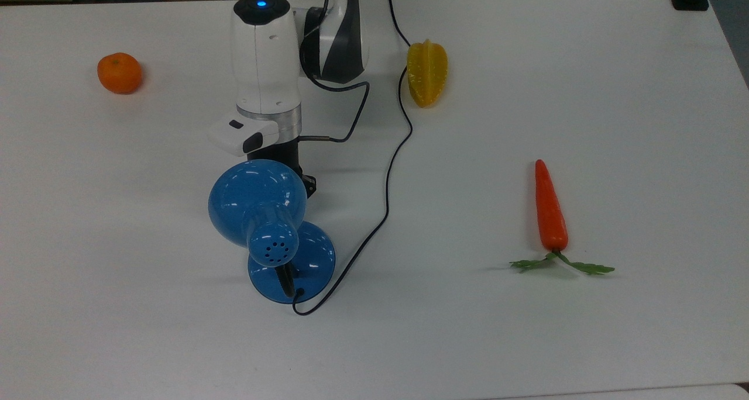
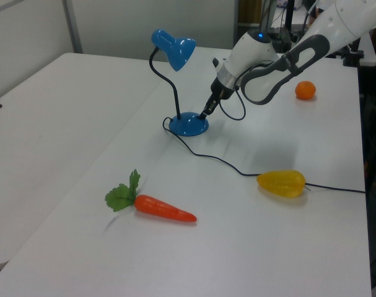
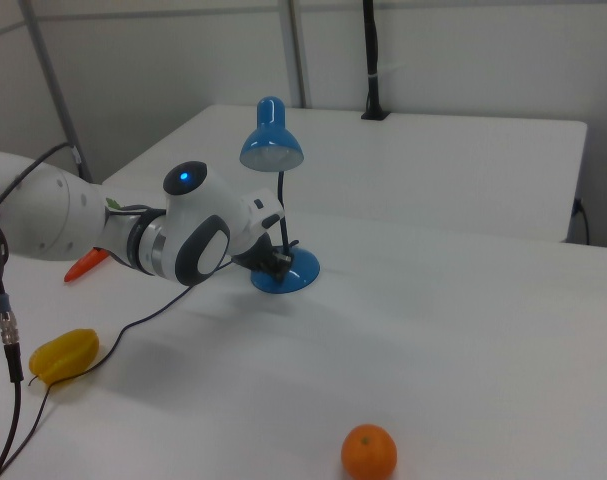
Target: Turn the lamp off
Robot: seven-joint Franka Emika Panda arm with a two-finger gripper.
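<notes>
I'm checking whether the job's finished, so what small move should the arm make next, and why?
Probably lift the gripper straight up off the lamp base. No glow shows under the shade in the left view, so the lamp looks off, and the tip sits right at the base's edge.

White tables [image 2: 45,111], pale wall panels [image 3: 463,50], grey metal posts [image 3: 53,90].

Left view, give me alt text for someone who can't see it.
A white robot arm reaches down so its gripper meets the round base of a blue desk lamp on a white table; the lamp gives no glow. Nearer the camera lie a carrot with green leaves and a yellow starfruit beside the lamp's black cord, with an orange farther back.
</notes>
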